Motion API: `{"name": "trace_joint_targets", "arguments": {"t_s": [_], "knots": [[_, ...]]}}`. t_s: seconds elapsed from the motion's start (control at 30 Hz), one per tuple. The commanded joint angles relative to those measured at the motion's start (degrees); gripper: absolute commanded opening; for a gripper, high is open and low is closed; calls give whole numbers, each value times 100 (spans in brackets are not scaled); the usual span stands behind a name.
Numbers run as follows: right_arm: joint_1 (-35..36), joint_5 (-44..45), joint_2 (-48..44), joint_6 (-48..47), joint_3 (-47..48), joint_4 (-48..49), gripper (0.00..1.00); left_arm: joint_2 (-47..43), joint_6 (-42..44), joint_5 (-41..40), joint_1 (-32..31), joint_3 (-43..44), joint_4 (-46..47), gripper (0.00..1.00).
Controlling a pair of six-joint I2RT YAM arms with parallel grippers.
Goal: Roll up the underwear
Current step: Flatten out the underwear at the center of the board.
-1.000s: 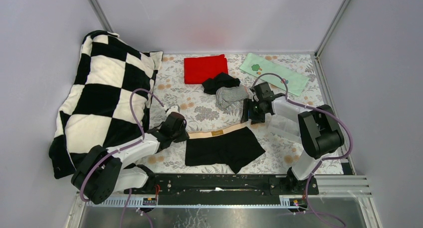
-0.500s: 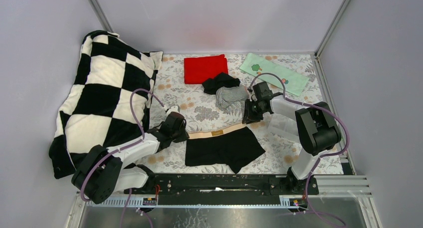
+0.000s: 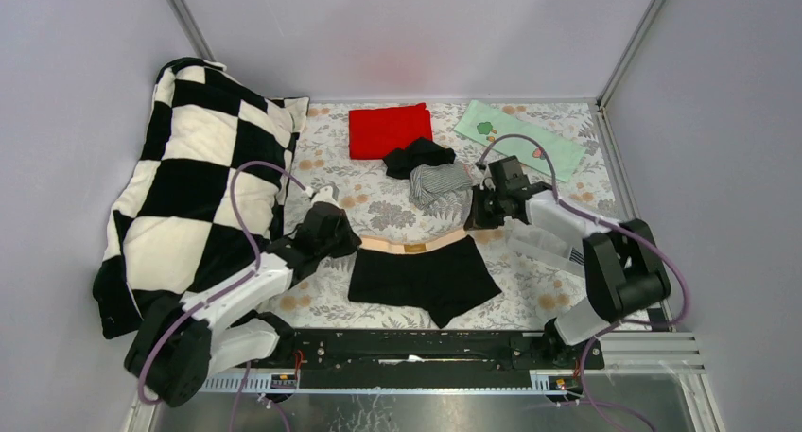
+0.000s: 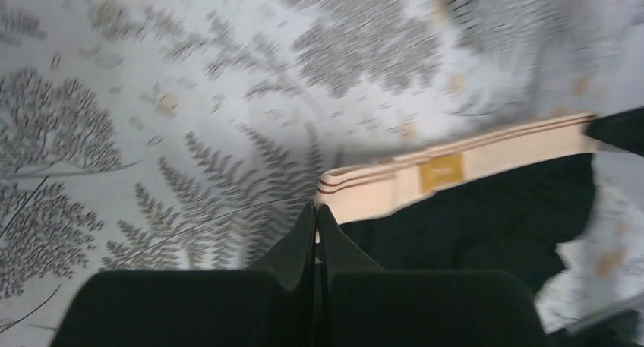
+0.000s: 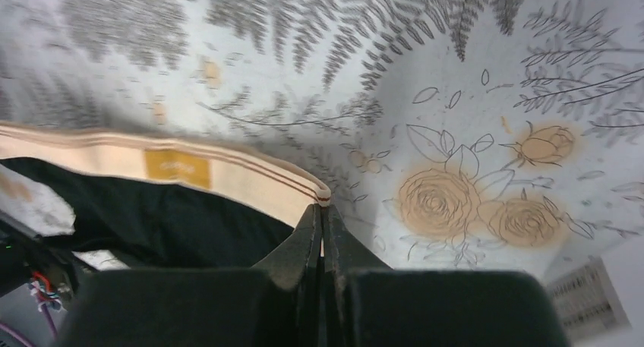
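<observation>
A black underwear [image 3: 426, 279] with a cream waistband [image 3: 412, 248] lies spread on the floral sheet near the front. My left gripper [image 3: 349, 246] is shut on the waistband's left end, and the left wrist view shows its tips [image 4: 316, 212] pinching the cream band [image 4: 463, 163]. My right gripper [image 3: 470, 224] is shut on the waistband's right end. In the right wrist view its tips [image 5: 322, 210] clamp the band's corner [image 5: 228, 176]. The waistband sags slightly between the two grippers. Behind them lie a crumpled black underwear [image 3: 418, 155] and a grey pinstriped underwear [image 3: 441, 183].
A red cloth [image 3: 390, 129] and a pale green printed cloth [image 3: 518, 139] lie at the back of the sheet. A large black-and-white chequered pillow [image 3: 194, 191] fills the left side. Walls close in on three sides.
My right gripper has shut on the waistband's right end. Both grippers have risen slightly, lifting the waistband with them.
</observation>
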Motion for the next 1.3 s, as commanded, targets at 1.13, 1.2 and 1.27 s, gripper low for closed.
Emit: {"name": "trace_joint_targets", "arguments": {"t_s": [1.13,1.2,1.27], "knots": [[43,746,-3649,600,-481,-1271,0,-2905,-289,-618,59,512,-1239,0],[35,1029,-2916,553,-546,-670,0,-2075,-232,-857,60,343,-408,0],[30,1285,-2110,477,-429,-180,0,-1097,-167,-1221,64,393,169,0]]}}
